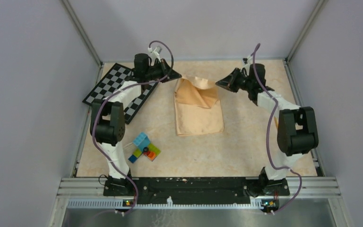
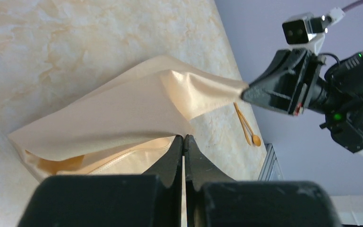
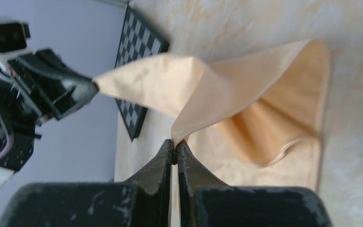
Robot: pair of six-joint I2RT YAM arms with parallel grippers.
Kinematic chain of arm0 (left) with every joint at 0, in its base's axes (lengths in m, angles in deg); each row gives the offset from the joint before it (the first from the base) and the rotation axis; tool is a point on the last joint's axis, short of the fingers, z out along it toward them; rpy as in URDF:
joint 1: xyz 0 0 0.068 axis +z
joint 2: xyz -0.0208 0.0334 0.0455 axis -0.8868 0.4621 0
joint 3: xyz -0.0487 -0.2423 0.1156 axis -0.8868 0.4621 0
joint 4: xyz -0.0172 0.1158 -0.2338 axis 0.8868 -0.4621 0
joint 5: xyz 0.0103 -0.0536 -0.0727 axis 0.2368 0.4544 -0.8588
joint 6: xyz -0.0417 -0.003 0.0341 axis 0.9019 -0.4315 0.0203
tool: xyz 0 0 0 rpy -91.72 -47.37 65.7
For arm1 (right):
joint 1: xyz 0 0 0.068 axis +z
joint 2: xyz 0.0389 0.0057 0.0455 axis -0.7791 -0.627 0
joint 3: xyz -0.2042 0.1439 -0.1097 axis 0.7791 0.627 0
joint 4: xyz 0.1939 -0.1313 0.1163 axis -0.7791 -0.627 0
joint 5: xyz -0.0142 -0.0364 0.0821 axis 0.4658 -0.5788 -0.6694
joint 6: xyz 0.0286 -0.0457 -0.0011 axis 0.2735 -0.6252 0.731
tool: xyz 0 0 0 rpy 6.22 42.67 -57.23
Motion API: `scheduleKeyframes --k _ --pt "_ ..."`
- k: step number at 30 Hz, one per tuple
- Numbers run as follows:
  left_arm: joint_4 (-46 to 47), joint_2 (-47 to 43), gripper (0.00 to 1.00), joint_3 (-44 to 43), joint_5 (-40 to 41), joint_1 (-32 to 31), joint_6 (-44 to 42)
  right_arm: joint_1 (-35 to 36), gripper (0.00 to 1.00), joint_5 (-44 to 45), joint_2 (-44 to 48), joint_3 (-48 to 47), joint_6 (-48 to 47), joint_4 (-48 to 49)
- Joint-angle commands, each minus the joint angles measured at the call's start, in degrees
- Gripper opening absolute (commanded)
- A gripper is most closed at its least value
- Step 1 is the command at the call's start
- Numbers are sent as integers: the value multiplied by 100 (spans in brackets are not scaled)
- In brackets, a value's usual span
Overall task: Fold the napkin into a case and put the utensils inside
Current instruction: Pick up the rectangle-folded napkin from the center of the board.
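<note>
Top external, napkin (image 1: 198, 116) far corners clamped by L end effector (image 1: 179, 76), R end effector (image 1: 217, 83)

Utensils (image 2: 246, 125) too small to tell apart in the left wrist view, largely hidden behind the right arm (image 1: 293, 127) from above, checkerboard (image 1: 108, 87) partly covered by the left arm (image 1: 118, 101), lower fold of the napkin (image 3: 246, 94) blurred, its near edge cut off behind the right gripper (image 3: 175, 143)

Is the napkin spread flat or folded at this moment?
Partly folded: the left hand and right hand pinch far corners of the napkin, lifted above its flat lower layer.
</note>
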Motion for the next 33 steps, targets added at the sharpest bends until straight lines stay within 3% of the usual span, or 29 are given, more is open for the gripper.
scheduleKeyframes --k 1,8,14,23,33 --pt "339 -400 0 364 42 29 -72 653 0 294 652 1087 854 1558" --pt "492 -97 0 267 -81 175 212 1834 0 1535 136 2038 2382 3514" --pt "696 50 0 159 -328 219 476 2204 0 1747 -634 1621 2316 3428" --pt "825 153 0 230 -384 228 554 2533 0 1794 -1629 1006 2924 4140" --pt "743 88 0 375 -381 228 532 3033 0 2764 -2246 161 2733 3542"
